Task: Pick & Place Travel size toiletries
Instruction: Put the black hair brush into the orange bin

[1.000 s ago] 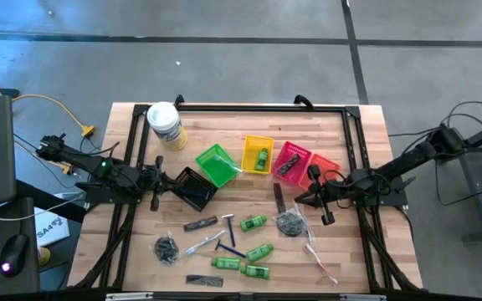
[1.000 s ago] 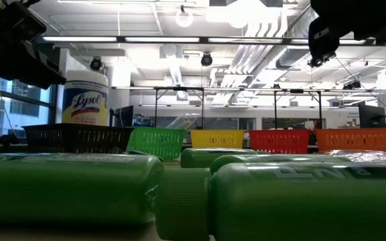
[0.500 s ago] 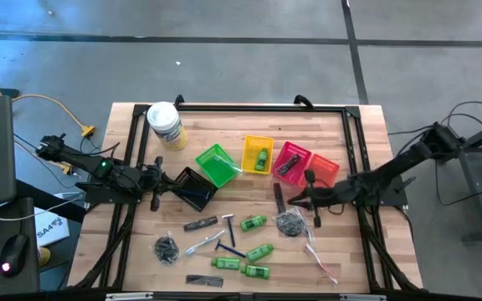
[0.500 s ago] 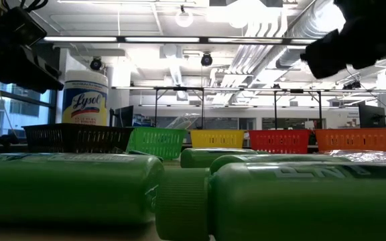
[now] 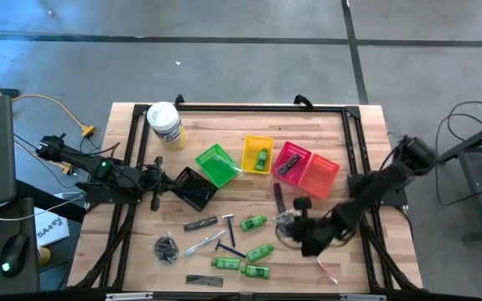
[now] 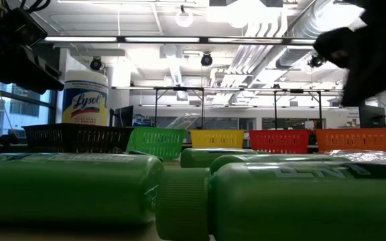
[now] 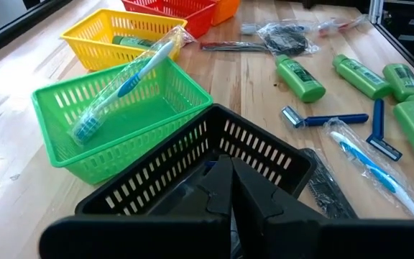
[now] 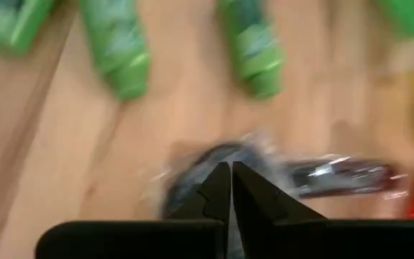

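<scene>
With its fingers pressed together and empty, the right gripper (image 5: 301,227) hangs over the dark scrunched mesh bundle in crinkly clear wrap (image 5: 289,221) (just right of the wooden bench's (image 5: 224,125) middle), so descending unopened would merely shove it aside.

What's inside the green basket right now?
One clear-wrapped toothbrush leans across the green basket, its end poking over the rim. The near wall hides part of the floor, so I can't rule out more.
</scene>
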Tool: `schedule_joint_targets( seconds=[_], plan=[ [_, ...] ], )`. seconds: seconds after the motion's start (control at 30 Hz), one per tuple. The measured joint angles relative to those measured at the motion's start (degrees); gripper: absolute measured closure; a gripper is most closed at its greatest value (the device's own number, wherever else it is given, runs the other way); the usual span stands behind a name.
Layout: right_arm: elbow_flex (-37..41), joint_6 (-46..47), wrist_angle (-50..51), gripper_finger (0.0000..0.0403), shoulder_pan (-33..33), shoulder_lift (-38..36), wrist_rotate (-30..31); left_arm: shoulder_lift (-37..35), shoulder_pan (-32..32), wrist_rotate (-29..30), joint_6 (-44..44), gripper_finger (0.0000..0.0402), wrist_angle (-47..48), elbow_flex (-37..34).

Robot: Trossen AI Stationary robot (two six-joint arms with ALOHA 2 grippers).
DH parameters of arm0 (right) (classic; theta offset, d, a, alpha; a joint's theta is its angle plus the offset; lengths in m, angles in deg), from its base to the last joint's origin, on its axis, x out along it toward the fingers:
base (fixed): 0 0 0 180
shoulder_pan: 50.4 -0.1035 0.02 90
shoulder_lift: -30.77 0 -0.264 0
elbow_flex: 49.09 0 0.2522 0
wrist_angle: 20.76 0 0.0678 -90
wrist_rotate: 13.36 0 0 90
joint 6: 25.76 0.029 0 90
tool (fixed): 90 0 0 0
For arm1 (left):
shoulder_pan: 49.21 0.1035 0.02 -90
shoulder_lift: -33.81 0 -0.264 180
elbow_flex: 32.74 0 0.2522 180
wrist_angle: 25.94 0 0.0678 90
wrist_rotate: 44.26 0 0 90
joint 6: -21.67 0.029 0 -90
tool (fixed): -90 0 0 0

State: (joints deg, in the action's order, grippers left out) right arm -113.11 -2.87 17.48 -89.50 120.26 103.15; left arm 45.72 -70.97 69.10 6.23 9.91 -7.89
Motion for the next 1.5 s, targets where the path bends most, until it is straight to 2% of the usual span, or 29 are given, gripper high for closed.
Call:
schedule_joint_targets(
  seconds=[0.13,0.27,0.43,0.57,0.7,0.87,1.2,1.37,1.5],
  plan=[
    [-6.4,4.3,5.1,0.0394,-2.3,7.1,-3.0,0.0,0.0,0.0,-0.1,0.0402,0.0,0.0],
    [-10.4,7.0,10.6,0.0374,-4.6,9.4,-3.3,0.0,0.0,0.0,0.0,0.0402,0.0,0.0],
    [-11.1,12.9,14.6,0.0293,-4.9,9.4,-5.0,0.0,0.0,0.0,0.1,0.0402,0.1,0.0],
    [-10.9,13.0,20.7,0.0221,-4.8,11.7,-5.1,0.0,0.0,0.3,0.6,0.0402,0.0,0.0],
    [-10.9,12.9,24.3,0.0186,-4.7,14.8,-3.9,0.0,0.0,-0.5,0.1,0.0402,-1.6,0.0],
    [-11.0,11.3,22.5,0.0190,-4.8,17.8,1.3,0.0,0.0,-2.1,0.1,0.0402,-3.1,0.0],
    [-11.0,8.3,19.5,0.0232,-6.4,19.6,6.2,0.0,0.0,-1.9,0.6,0.0402,-3.0,0.0],
    [-10.9,8.4,17.2,0.0262,-6.4,19.8,6.6,0.0,0.0,-1.9,0.6,0.0402,-2.4,0.0],
    [-10.9,8.7,14.6,0.0297,-6.2,21.5,10.4,0.0,0.0,-1.9,0.8,0.0402,-2.1,0.0]
  ],
)
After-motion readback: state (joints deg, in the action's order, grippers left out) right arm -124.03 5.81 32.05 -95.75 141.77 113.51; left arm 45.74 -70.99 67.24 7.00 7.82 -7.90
